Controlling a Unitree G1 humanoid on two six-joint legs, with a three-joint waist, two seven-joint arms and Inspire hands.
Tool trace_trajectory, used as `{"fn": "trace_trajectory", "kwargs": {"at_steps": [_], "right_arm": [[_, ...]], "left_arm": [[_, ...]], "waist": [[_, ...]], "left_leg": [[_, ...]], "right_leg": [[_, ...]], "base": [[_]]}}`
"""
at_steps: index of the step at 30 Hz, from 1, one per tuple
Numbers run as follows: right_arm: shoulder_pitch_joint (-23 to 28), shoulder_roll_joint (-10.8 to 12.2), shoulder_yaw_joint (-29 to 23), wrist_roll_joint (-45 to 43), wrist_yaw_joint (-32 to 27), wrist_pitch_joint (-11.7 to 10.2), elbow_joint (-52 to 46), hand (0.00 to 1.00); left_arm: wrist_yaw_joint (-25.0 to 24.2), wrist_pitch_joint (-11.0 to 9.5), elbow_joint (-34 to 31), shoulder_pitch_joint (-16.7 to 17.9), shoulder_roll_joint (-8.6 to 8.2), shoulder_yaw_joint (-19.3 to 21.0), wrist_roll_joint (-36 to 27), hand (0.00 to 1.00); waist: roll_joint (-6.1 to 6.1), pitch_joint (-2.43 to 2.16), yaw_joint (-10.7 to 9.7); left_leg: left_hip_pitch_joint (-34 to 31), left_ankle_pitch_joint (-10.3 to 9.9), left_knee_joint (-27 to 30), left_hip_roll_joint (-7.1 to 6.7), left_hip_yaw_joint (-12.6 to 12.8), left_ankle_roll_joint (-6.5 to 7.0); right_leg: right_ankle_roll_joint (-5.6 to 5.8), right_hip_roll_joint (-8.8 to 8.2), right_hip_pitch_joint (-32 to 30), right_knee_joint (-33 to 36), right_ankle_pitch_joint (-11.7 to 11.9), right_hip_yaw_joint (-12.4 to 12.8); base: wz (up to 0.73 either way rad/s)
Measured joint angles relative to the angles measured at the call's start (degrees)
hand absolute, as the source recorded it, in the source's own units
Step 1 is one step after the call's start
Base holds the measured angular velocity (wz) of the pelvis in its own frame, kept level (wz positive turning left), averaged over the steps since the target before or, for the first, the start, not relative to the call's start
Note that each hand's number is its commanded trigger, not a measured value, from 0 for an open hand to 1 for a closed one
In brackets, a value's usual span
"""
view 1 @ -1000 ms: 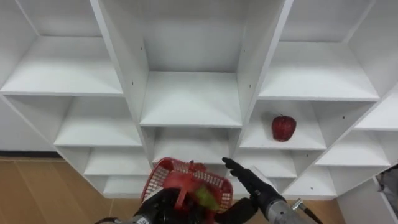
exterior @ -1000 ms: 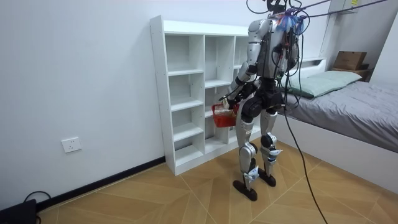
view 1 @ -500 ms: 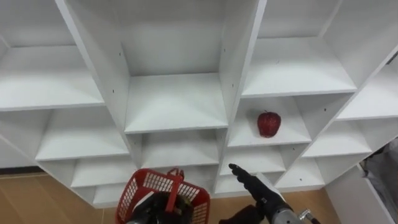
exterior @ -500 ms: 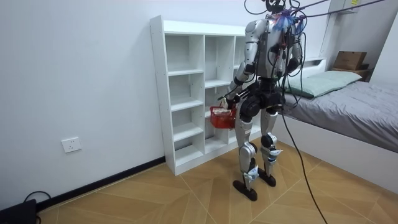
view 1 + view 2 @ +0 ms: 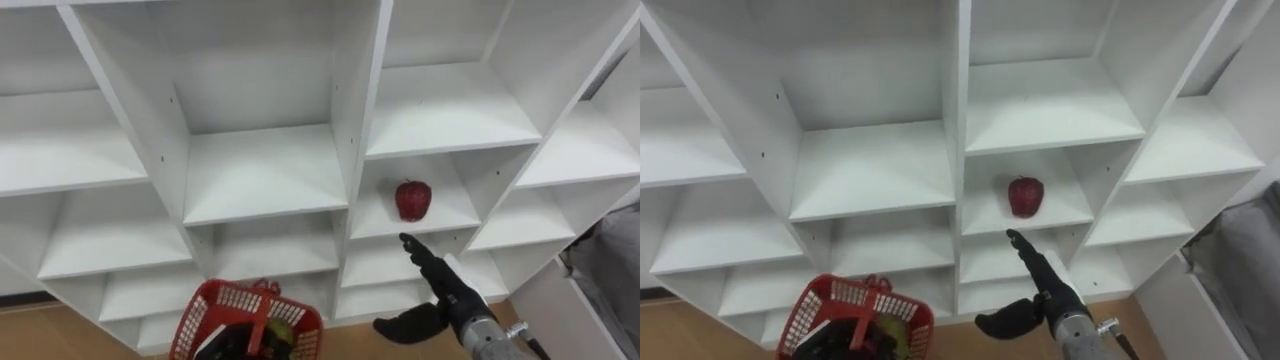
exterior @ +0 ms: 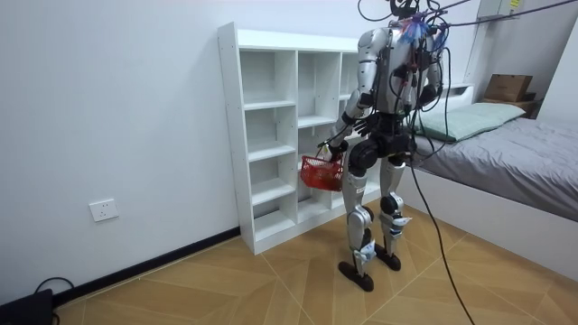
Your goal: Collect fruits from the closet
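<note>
Sitting on white closet shelf (image 5: 262, 178): glossy red apple (image 5: 412, 199). R hand (image 5: 445, 288) just below, fingers straight. L hand (image 6: 334, 145) at red mesh basket (image 5: 215, 305), grip can't tell.

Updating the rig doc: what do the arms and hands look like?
The right hand is black, slim-fingered, on a silver-grey metal wrist. The left hand is dark too. Room view: arms silver-grey at the shoulder, darker below.

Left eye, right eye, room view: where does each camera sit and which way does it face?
Left eye view: on the robot's head, looking down at the white shelf unit, red apple and red basket; the open right hand reaches in.
Right eye view: beside it, sharing that scene, slightly offset.
Room view: standing off to the side, seeing the whole robot facing the shelves, red basket hanging from its left hand.
</note>
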Motion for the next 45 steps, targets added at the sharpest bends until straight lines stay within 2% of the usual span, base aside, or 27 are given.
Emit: {"fn": "trace_trajectory", "kwargs": {"at_steps": [8, 12, 18, 33, 45], "right_arm": [[-0.24, -0.16, -1.38, 0.6, -2.3, 0.0, -0.07, 0.0], [-0.96, -0.4, -4.22, 1.13, -5.32, 0.0, -1.94, 0.0], [-3.1, -0.51, -4.7, 2.41, -8.87, -0.03, -2.21, 0.0], [-3.28, -0.52, -4.71, 2.42, -10.88, -0.06, -2.23, 0.0], [-4.65, -0.66, -4.72, 3.36, -11.38, -0.08, -2.25, 0.0]], "left_arm": [[0.39, 0.14, 2.59, 0.0, 0.07, 2.53, 0.05, 1.0], [0.37, 0.14, 2.59, 0.41, 0.27, 3.25, 0.04, 1.0], [0.37, 0.14, 2.58, 0.47, 0.09, 3.18, 0.03, 1.0], [0.36, 0.13, 2.49, 1.13, 0.13, 3.23, 0.02, 1.0], [-0.45, 0.14, 1.14, 1.14, 0.16, 3.34, 0.02, 1.0]], "waist": [[-0.48, 0.4, -0.73], [-0.62, 0.4, -0.82], [-1.05, 0.21, -0.94], [-1.43, 0.0, -0.85], [-1.27, 0.03, -0.64]], "left_leg": [[-0.51, -0.05, -0.01, 0.04, 0.0, -0.08], [-0.43, -0.05, -0.01, 0.02, 0.05, -0.08], [0.45, -0.05, -0.07, 0.02, -0.04, -0.08], [0.93, -0.05, -0.44, 0.02, -0.1, -0.08], [0.76, -0.05, -0.5, 0.0, -0.09, -0.08]], "right_leg": [[-0.05, 0.02, -0.12, -0.03, 0.03, 0.0], [-0.04, 0.03, -0.19, -0.09, 0.03, 0.13], [-0.04, 0.07, 0.47, -0.22, 0.0, 0.38], [-0.04, 0.11, 0.74, -0.09, 0.01, 0.37], [-0.03, 0.04, 0.73, -0.35, 0.0, 0.18]], "base": [[0.0], [0.0], [-0.01], [0.0], [0.0]]}}
